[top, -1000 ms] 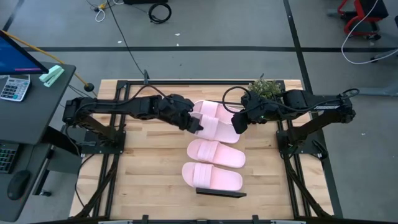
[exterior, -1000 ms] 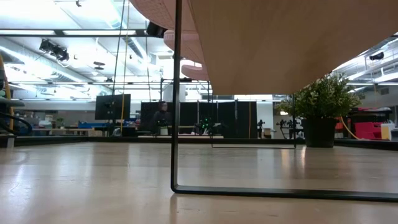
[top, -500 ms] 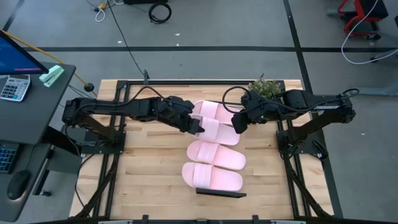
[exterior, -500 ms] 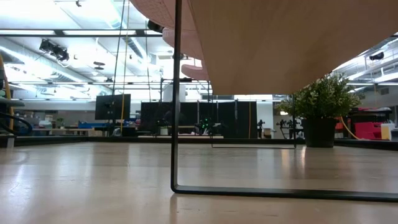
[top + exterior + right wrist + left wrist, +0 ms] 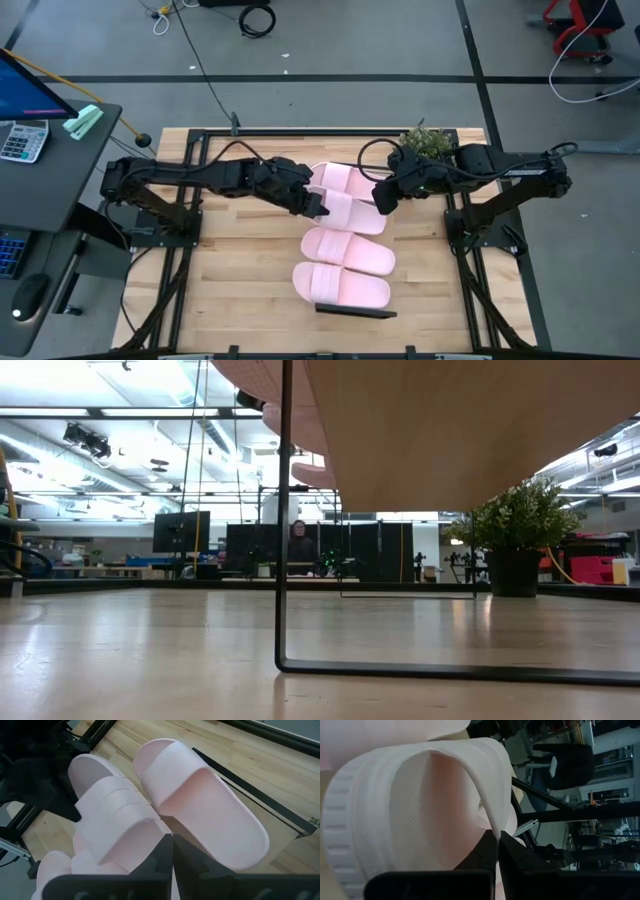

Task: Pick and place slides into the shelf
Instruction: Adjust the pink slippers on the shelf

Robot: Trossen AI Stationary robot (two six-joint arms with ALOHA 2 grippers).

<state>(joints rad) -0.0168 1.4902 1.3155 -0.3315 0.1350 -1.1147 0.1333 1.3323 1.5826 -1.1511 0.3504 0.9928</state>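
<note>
High view: four pink slides in a column mid-frame on the plank tabletop (image 5: 230, 260), sitting over the shelf, of which only the black frame shows, at bottom centre and behind the top slide. Top slide (image 5: 345, 178) by the plant (image 5: 428, 141); 2nd slide (image 5: 352, 211) just below it, overlapping; 3rd slide (image 5: 348, 247) and 4th slide (image 5: 340, 285) lower down. Left gripper (image 5: 318, 203) reaches in from frame left to the 2nd slide's left end, right gripper (image 5: 381, 199) from frame right to its right end. Desk w/ calculator (image 5: 22, 140) at far left. Low view: shelf's pale wood underside (image 5: 470, 420) fills upper right, thin black leg (image 5: 284, 520) runs down centre-left, pink slide edge (image 5: 250, 380) pokes out top centre; potted plant at right, person (image 5: 299, 540) far back in the room; no grippers seen here. Left wrist view: fingers (image 5: 485, 855) pinched together on the thin edge of a slide strap (image 5: 445, 795), which fills frame left/centre; jaws clamped on it. Right wrist view: fingers (image 5: 159, 857) closed together at bottom centre, tips at the side edge of the 2nd slide's heel part; top slide (image 5: 200, 805) at centre-right, touching it. Cannot tell if the right one actually grips. Left arm (image 5: 35, 770) dark at upper left.
</note>
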